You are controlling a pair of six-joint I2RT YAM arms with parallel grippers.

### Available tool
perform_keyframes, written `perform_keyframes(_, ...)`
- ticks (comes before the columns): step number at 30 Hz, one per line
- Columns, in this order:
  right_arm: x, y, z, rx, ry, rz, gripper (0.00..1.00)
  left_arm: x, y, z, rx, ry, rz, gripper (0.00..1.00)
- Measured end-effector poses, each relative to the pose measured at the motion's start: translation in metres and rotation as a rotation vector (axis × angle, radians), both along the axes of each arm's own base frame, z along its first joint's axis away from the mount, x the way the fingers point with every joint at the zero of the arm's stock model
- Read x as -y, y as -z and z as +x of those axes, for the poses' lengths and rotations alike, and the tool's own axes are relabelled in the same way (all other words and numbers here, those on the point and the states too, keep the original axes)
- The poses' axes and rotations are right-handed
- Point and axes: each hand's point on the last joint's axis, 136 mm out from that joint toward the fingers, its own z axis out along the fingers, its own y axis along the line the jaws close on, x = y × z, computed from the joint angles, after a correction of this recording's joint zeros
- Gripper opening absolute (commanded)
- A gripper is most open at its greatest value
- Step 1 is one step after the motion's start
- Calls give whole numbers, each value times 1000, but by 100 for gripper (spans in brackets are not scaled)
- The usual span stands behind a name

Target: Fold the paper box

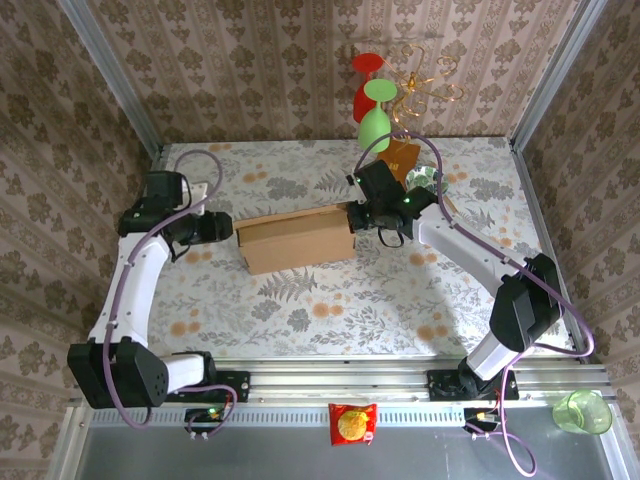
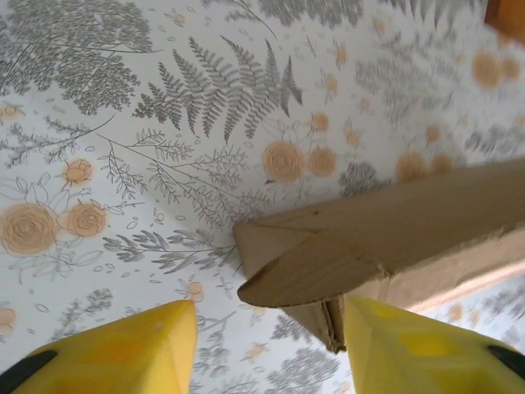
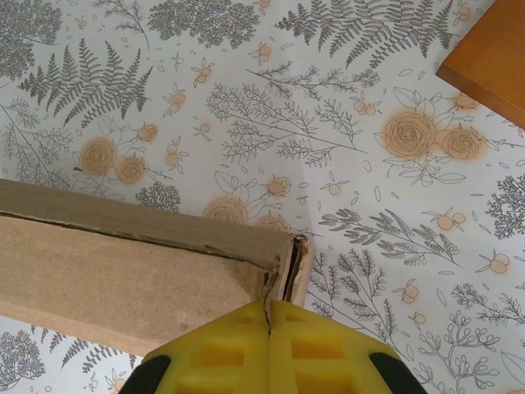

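The paper box, plain brown cardboard only partly folded, an end flap still sticking out at the left, lies mid-table on the floral cloth. My left gripper is at its left end. In the left wrist view its yellow fingers stand apart around the box's end corner; the right finger sits against the cardboard wall, the left one is clear of it. My right gripper is at the box's right end. Its fingers are shut together, their tips on the top edge of the end wall, where the cardboard layers gape slightly.
A wire rack holding red and green glasses stands at the back on an orange-brown square base, also seen in the right wrist view. A green cup and a snack packet lie beyond the near rail. Patterned walls enclose the table.
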Motion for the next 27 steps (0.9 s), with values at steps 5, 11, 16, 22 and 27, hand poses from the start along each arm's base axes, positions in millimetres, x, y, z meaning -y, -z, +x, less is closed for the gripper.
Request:
perform_keyframes(5,0,0,0,-4,-1,-3,0,6,4,-4,18,119,73,56)
perform_keyframes(11,0,0,0,-4,0,-3,0,7,11,6,6,157,99,40)
perform_keyframes(16,0,0,0,-5,0,-2,0,9,12,16,1,170,93,26)
perform_keyframes(22,0,0,0,-5,0,-2,0,16,11,15,0,189,79,20)
perform_keyframes(27,0,0,0,-5,0,-2,0,21,10,14,-3,197,69,9)
